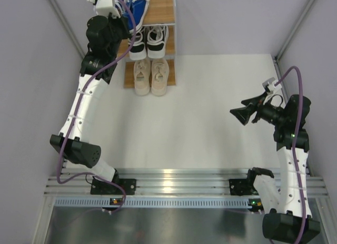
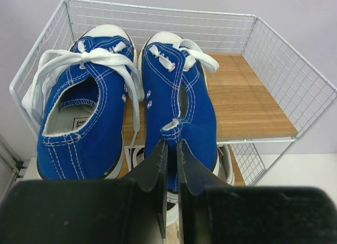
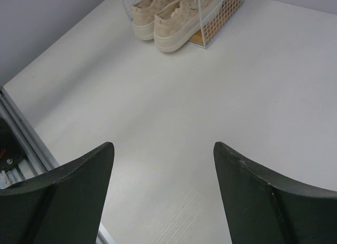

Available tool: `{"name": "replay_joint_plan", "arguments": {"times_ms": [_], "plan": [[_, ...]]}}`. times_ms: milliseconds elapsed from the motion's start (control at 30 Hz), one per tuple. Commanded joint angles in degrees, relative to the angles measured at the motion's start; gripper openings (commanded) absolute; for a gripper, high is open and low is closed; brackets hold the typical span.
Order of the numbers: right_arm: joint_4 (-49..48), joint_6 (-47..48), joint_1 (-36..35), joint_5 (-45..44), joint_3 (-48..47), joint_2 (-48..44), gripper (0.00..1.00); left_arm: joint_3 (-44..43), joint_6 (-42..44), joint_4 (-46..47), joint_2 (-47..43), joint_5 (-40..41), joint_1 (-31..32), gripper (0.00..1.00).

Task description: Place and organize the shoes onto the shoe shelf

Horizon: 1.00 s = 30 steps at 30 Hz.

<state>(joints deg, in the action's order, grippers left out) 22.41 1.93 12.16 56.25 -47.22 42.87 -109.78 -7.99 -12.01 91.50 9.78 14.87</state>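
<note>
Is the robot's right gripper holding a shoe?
No, the right gripper is wide open with nothing between its fingers, only the white table below.

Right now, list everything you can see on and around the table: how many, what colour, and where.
blue shoes: one pair, blue with white laces, top tier of the shelf
black-and-white shoes: one pair, middle tier
beige shoes: one pair, bottom tier
shelf: one, wooden boards with a white wire frame, far side of the table
table: one, white
left gripper: one, black, jaws nearly together at the heel of one blue shoe
right gripper: one, black, open, over the table's right side
</note>
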Motion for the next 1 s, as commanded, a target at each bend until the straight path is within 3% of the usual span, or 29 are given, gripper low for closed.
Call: {"name": "replay_joint_plan", "arguments": {"times_ms": [0, 367, 633, 967], "plan": [[-1.06, 0.70, 0.49, 0.53, 0.11, -0.86, 0.77, 0.88, 1.66, 3.31, -0.36, 2.35, -1.16, 0.03], [-0.97, 0.70, 0.49, 0.35, 0.11, -0.95, 0.77, -3.34, 4.12, 3.75, 3.68, 4.19, -1.25, 0.10], [-0.88, 0.88, 0.58, 0.26, 0.02, -1.04, 0.77, -3.69, 5.53, 4.54, 4.30, 5.34, -1.34, 0.23], [-0.79, 0.97, 0.58, 0.26, -0.33, -0.86, 0.77, -4.13, 2.54, 4.28, 1.93, 1.21, -1.34, 0.54]]}}
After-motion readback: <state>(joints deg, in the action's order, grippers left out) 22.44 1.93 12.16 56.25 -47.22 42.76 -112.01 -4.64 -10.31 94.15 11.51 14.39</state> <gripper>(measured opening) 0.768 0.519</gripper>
